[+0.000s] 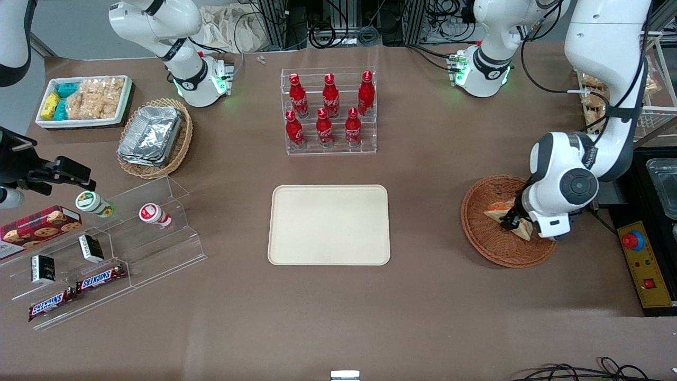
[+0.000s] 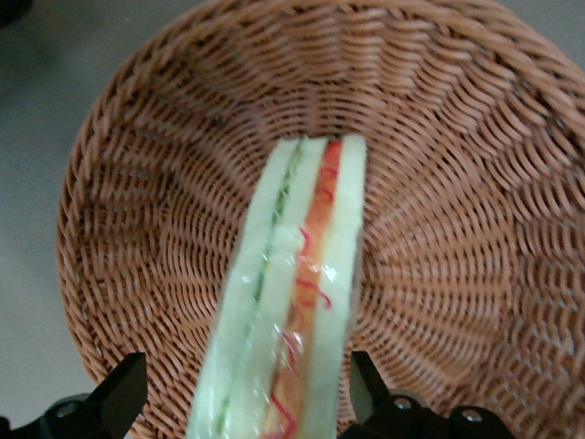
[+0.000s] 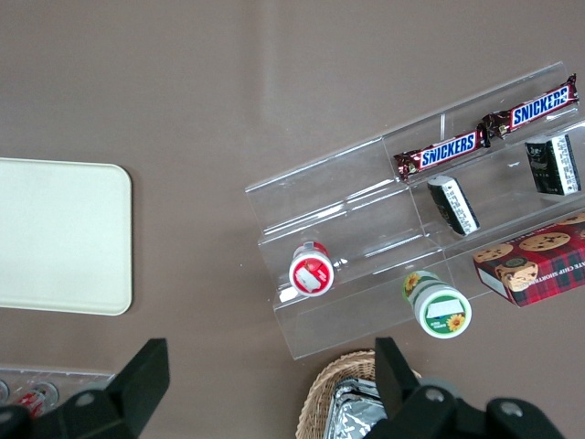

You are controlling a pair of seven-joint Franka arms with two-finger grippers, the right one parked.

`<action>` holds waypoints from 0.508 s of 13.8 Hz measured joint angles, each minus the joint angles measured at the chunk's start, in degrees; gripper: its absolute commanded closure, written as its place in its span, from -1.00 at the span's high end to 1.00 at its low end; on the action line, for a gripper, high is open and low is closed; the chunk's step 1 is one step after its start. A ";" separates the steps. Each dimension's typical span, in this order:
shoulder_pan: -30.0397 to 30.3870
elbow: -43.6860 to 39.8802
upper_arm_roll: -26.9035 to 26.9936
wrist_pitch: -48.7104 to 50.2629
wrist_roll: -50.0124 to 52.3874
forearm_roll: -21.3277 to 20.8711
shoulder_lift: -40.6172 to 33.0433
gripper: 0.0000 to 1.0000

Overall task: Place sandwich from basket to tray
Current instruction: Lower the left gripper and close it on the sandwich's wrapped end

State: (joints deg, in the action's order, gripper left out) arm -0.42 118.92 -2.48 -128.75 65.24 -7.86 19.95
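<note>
One sandwich [image 2: 292,302] lay in the basket [image 1: 478,233], which sat near the edge of the surface at my working arm's end, and my end effector [image 2: 247,402] was down over it, inside the basket's rim. My fingers [image 2: 119,393] stood wide, one on each side of the wedge, with a gap showing between each finger and the bread, so I judged that I had not yet gripped anything. The wedge stood on edge, its green and orange-red filling lines facing up at my wrist camera, wrapped in what looked like clear film. The tray [image 1: 329,224] lay bare in the middle of the surface, well apart from the basket toward the parked arm's end. By my reckoning the task was in its early part: the approach was made, and the closing, the lift, the carry across and the setting down on the tray were all left. The film could have made the grip slippery.
</note>
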 measured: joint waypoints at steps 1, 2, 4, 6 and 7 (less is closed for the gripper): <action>0.10 -0.02 0.27 -0.44 0.14 0.00 0.13 0.55; 0.11 -0.04 0.35 -0.77 0.73 0.00 0.26 0.18; 0.05 -0.38 0.33 -1.08 3.24 0.00 1.02 -0.57; 0.02 -0.95 0.31 -1.38 4.40 -0.01 2.01 -1.00; 0.02 -1.16 0.30 -1.47 4.62 -0.01 2.22 -1.00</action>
State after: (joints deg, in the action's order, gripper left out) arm -0.40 117.76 -2.19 -130.22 69.86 -7.86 22.16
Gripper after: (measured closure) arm 0.529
